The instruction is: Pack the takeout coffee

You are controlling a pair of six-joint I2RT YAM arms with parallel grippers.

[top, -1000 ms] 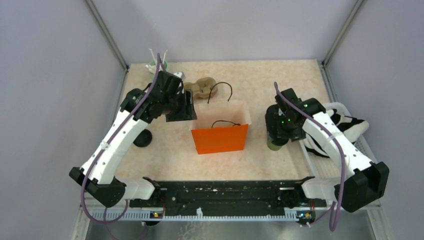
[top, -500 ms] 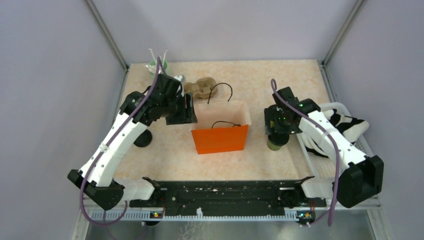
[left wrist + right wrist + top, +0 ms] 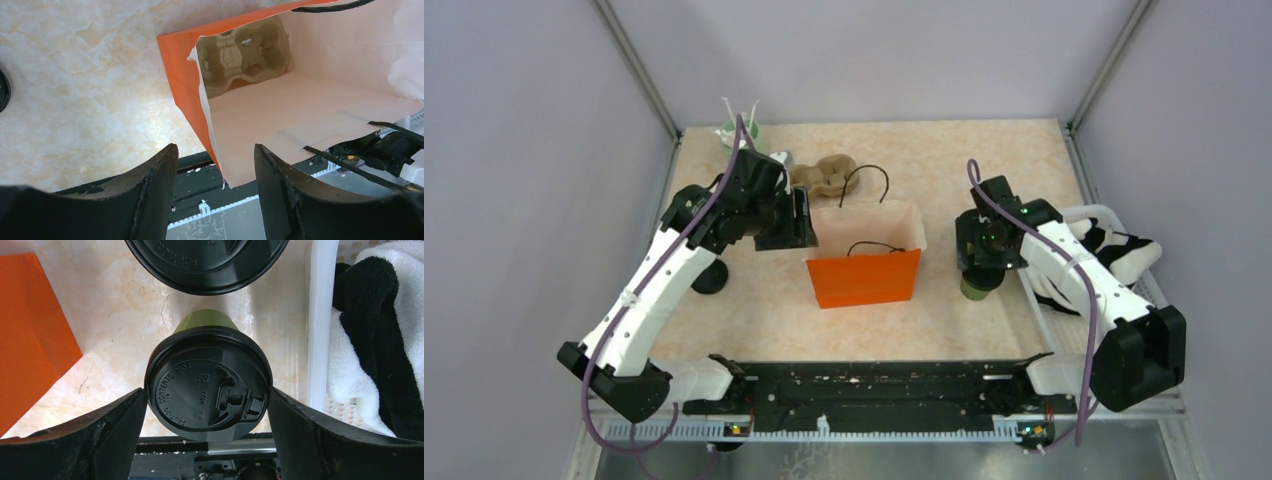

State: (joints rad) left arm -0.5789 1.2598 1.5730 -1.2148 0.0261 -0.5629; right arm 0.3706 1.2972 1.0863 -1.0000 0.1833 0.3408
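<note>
The right gripper [image 3: 207,394] is hanging directly over the takeout coffee [image 3: 209,385], which is standing upright on the table [image 3: 115,315] just right of the orange paper bag [image 3: 864,278]. The gripper's jaws are spread wide, one finger on each side of the black lid. Whether they are touching the rim is unclear, and nothing shows the cup leaving the table.

At the bag's left wall, the left gripper [image 3: 215,150] is sitting part-open. The wall's white edge is running between its fingers unpinched, so it is holding nothing. A moulded cardboard tray [image 3: 242,50] appears to be lying at the bottom of the bag. A second lidded cup [image 3: 207,257] is standing just beside the coffee, and a white basket [image 3: 317,315] of black-and-white cloth [image 3: 380,340] is sitting farther right of the bag.

The likely risks from here:
- **Lid:** a squeeze landing on the lid rather than the cup's body could pop the lid off or let the cup slip.
- **Bag:** with the bag unheld, a cup carried too low could catch its right wall or cord handle and fold or topple it.
</note>
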